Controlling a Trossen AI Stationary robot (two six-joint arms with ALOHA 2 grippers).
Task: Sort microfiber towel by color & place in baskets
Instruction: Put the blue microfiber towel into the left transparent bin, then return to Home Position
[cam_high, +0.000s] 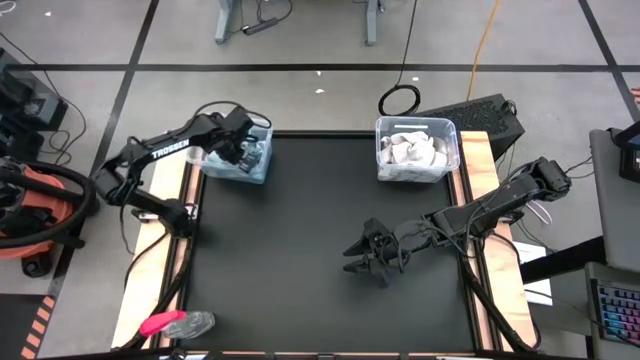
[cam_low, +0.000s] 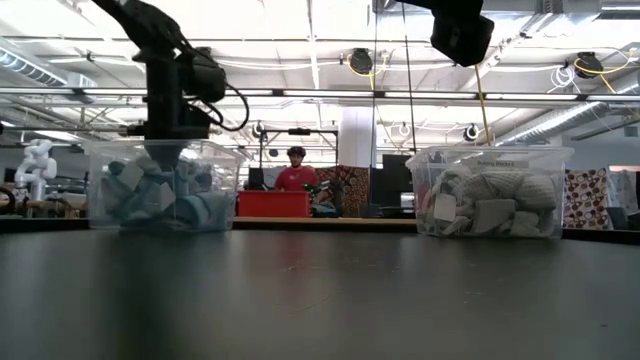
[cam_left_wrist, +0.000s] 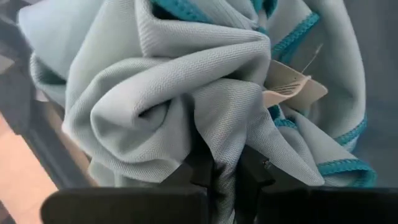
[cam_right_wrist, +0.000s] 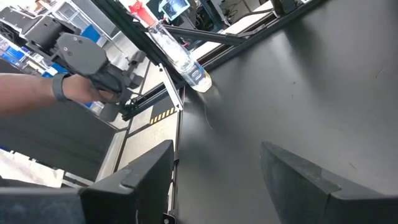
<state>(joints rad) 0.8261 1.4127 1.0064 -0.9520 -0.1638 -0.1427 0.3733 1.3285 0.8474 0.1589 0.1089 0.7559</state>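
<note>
At upper left of the high view, left basket (cam_high: 240, 160): held crumpled teal-blue towels (cam_low: 160, 200), sat at the dark mat's (cam_high: 300, 260) far-left corner.
Left gripper (cam_high: 246, 150): reached down into that basket, fingers (cam_left_wrist: 208, 177) pinched tight on a fold of a teal-blue towel (cam_left_wrist: 186, 93); white tag (cam_left_wrist: 292, 90) stuck out beside the fold.
Upper right, right basket (cam_high: 418, 150): held pale grey-white towels (cam_low: 490, 205), sat at the mat's far-right corner.
Right gripper (cam_high: 372, 258): hung over bare mat at centre-right, fingers (cam_right_wrist: 134, 180) spread apart, gripped nothing, well apart from both baskets.
Lower left edge: pink-and-grey object (cam_high: 175, 323).
Low view, background: person in red (cam_low: 297, 172).
</note>
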